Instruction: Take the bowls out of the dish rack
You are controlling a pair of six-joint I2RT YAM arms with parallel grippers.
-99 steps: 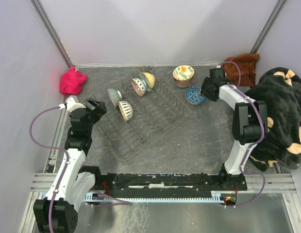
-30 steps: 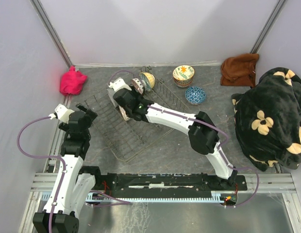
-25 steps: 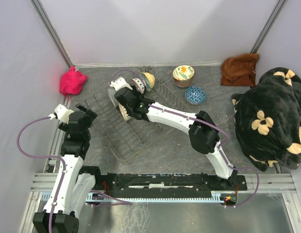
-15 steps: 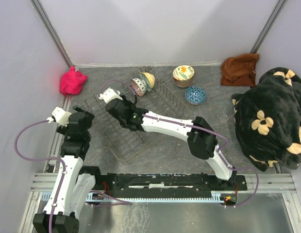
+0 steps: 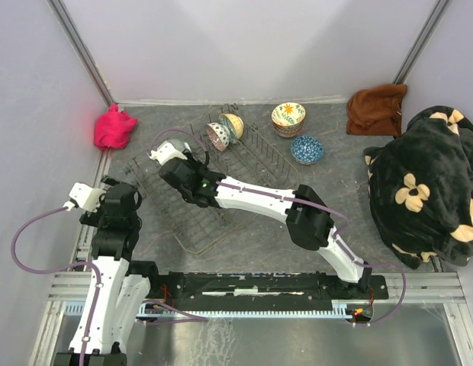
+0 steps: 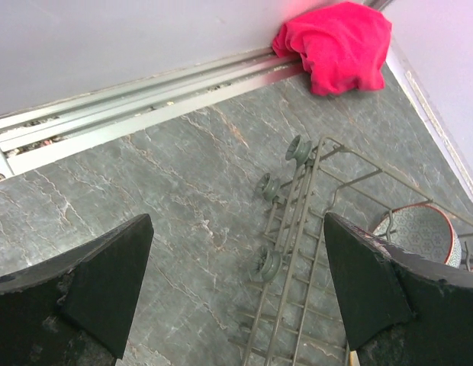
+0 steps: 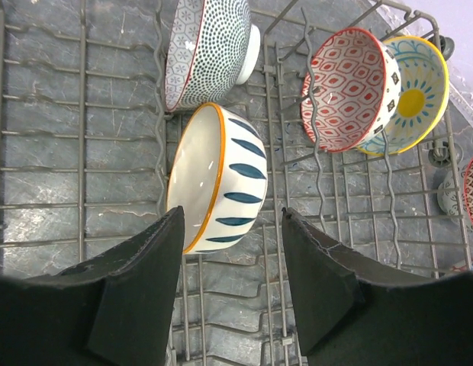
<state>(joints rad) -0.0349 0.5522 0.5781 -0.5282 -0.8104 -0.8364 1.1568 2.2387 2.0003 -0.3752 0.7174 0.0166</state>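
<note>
The dark wire dish rack lies left of centre. In the right wrist view a white bowl with blue strokes and an orange rim stands on edge in the dish rack. My right gripper is open, its fingertips either side of that bowl's lower edge. Beyond it stand a grey dotted bowl, a red-patterned bowl and a yellow bowl. From above, my right gripper covers the striped bowl. My left gripper is open and empty beside the rack's left corner.
A stack of bowls and a blue bowl sit on the table right of the rack. A pink cloth lies at the back left, a brown cloth at the back right, and a black flowered blanket along the right.
My right arm has swung from the blue bowl at the far right across to the rack, then slid left over the striped bowl. My left arm has drawn back toward the near left.
</note>
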